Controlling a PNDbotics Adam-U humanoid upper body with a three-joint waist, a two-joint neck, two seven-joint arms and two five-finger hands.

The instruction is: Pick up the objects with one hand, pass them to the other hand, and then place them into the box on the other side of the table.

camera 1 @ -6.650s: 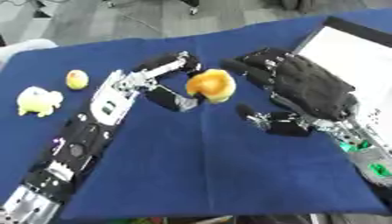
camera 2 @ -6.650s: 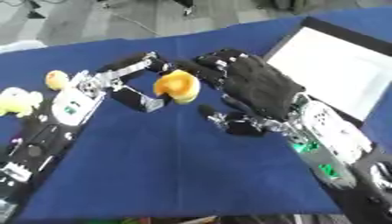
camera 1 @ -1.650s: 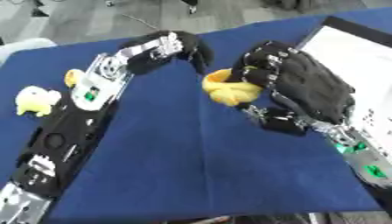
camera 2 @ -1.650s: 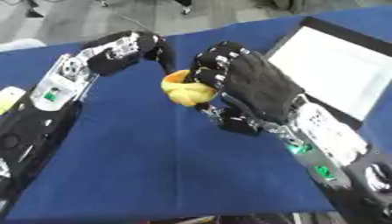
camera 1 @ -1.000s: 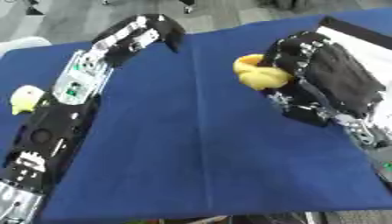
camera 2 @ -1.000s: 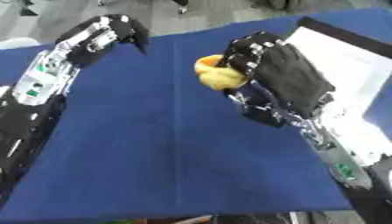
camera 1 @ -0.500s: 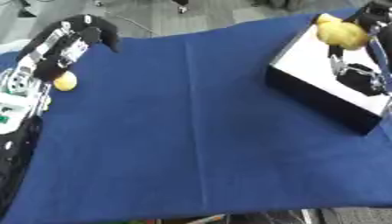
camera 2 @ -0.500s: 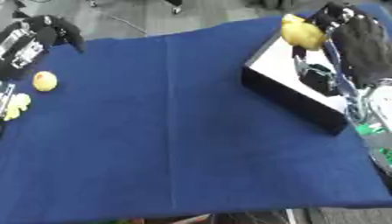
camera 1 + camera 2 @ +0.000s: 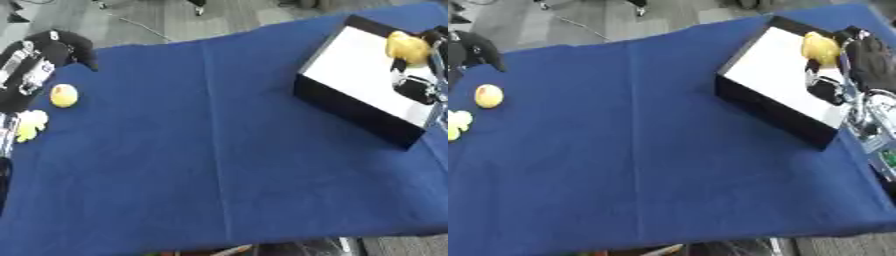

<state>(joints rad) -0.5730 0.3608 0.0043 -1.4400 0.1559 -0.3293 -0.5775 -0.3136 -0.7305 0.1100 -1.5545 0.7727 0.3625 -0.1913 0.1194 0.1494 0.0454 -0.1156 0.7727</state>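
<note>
The table (image 9: 219,150) wears a plain deep blue cloth; the box (image 9: 785,75) is black outside, white inside; the toy (image 9: 819,47) is yellow, the ball (image 9: 63,95) yellow-orange, and both hands (image 9: 875,57) (image 9: 66,45) black

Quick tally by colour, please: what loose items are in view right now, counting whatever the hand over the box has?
Yellow-orange round items: 2, one at the right hand over the box, one on the cloth at left
Pale yellow items: 1, at the left edge
Total: 3
</note>
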